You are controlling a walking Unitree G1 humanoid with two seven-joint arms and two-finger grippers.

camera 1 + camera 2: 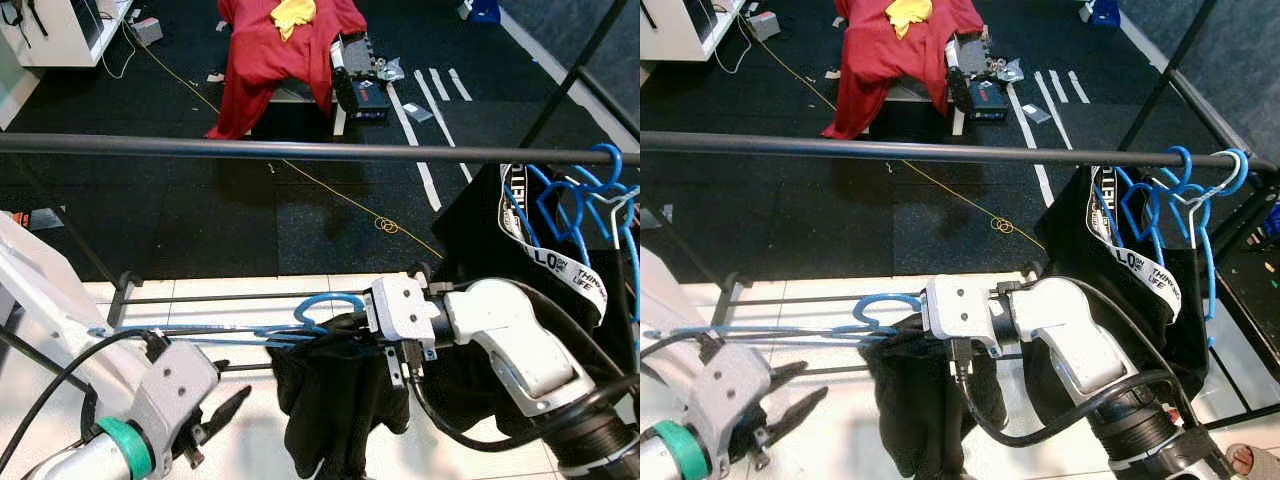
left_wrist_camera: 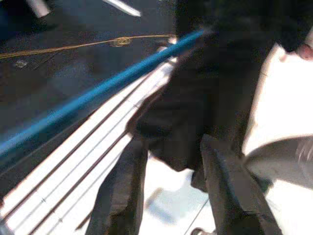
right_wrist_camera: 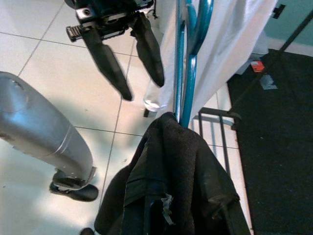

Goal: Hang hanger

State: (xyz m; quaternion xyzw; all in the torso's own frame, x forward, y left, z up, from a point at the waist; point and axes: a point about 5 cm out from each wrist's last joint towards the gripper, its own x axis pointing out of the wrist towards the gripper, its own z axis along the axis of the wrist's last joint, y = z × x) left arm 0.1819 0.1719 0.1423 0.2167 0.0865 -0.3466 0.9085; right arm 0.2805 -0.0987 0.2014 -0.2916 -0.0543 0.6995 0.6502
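A blue hanger [image 1: 322, 305] carrying a black garment [image 1: 340, 400] lies roughly level, low and in front of the dark clothes rail [image 1: 300, 150]. My right gripper [image 1: 350, 330] is shut on it near the hook, with its fingers buried in the black cloth [image 3: 176, 186]. The hanger's blue bars [image 3: 188, 58] run away from that gripper toward my left arm. At the lower left, my left gripper [image 1: 220, 425] is open, with nothing between its fingers [image 3: 105, 56]. It sits just below the hanger's far end, apart from it.
Several blue hangers [image 1: 580, 195] with a black garment and a white printed strap hang at the rail's right end. White cloth [image 1: 40, 280] hangs at the left. The rack's lower bars [image 1: 250, 298] cross below. Behind are a red-draped chair [image 1: 280, 50] and a yellow cable [image 1: 385, 225].
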